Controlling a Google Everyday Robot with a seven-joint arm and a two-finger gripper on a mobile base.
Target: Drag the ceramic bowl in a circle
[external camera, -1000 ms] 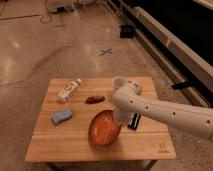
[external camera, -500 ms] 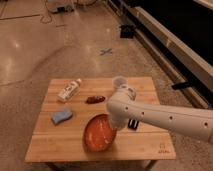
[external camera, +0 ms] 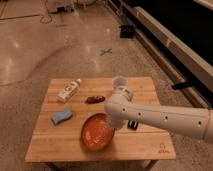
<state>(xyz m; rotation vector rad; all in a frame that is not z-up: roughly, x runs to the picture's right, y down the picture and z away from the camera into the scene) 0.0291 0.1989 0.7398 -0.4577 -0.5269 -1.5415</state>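
From my feed, the ceramic bowl (external camera: 96, 134) sits toward the table's (external camera: 150, 150) near edge, around the middle, tilted up on its right side. The gripper (external camera: 115, 125) is at the bowl's right rim, mostly hidden under the arm's white housing (external camera: 150, 117); I cannot tell its state. A small dark thing (external camera: 132, 124) beside it is unclear. The sponge (external camera: 61, 116), bottle (external camera: 69, 90) and cup (external camera: 119, 81) lie farther back.
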